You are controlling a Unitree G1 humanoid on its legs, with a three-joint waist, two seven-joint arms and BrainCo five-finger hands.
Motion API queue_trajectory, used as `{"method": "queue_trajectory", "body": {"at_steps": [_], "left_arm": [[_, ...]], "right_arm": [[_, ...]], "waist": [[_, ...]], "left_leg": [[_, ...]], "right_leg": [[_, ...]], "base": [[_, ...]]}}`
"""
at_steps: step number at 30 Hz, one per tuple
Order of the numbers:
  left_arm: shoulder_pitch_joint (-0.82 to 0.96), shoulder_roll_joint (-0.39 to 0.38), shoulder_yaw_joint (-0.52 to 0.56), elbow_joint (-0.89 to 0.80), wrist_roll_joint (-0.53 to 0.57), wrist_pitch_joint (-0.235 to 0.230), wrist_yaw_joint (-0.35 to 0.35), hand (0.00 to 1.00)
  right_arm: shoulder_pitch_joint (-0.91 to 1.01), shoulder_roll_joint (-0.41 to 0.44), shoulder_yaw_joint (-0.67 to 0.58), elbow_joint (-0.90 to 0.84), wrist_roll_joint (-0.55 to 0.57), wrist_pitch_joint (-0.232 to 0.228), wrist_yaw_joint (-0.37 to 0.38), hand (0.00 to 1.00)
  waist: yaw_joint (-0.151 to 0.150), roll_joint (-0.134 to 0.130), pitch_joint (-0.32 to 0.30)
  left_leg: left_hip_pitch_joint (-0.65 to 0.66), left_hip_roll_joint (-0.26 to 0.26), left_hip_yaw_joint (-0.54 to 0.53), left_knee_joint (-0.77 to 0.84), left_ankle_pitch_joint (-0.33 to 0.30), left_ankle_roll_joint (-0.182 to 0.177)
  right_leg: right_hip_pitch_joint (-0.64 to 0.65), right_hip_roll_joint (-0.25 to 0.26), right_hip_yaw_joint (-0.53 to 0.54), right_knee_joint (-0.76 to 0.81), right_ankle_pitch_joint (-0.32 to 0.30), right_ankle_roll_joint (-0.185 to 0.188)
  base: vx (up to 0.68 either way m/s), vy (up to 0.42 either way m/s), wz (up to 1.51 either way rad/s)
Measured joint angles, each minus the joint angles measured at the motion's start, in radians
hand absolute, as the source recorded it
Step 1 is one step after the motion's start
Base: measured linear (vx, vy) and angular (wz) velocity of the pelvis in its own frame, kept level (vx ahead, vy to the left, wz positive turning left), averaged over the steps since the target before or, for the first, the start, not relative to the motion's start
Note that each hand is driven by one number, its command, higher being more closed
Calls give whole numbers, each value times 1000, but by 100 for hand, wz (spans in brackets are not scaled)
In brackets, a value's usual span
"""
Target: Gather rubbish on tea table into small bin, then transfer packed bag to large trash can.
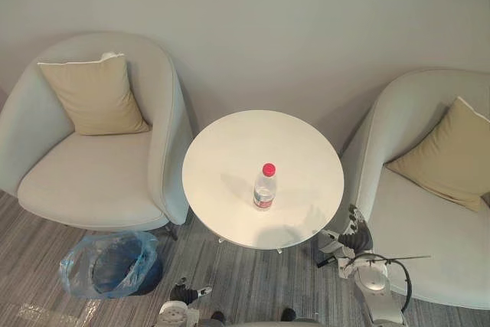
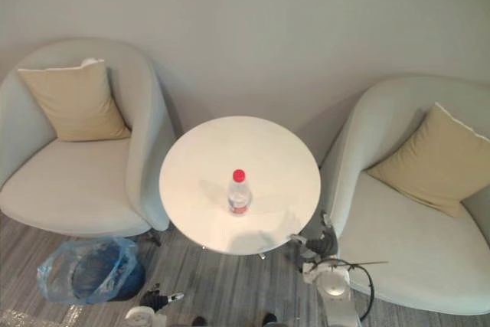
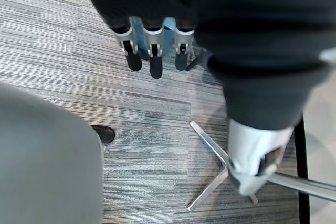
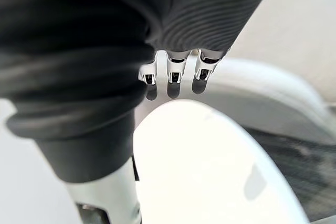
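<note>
Clear red-capped bottle [image 1: 264, 187] stands upright on the white table [image 1: 230, 143]; left hand [image 3: 153, 43] and right hand [image 4: 174, 71] hang slack-fingered, empty

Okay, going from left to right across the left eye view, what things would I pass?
Left cushion → left robot hand → water bottle → right robot hand → right cushion

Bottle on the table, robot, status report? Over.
Left hand, right hand open, empty. Bottle upright on table, untouched. Bin on floor, table's left.
</note>
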Motion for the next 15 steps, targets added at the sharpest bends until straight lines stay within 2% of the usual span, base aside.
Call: {"method": "queue_trajectory", "body": {"at_steps": [15], "left_arm": [[-35,-9,-32,-25,-1,-3,1,0]], "right_arm": [[-193,-53,116,48,1,0,-19,0]], "waist": [[49,28,56]], "left_leg": [[-72,-21,-98,37,3,0]], "right_leg": [[2,-7,-80,-19,0,0]], "base": [[-12,0,18]]}}
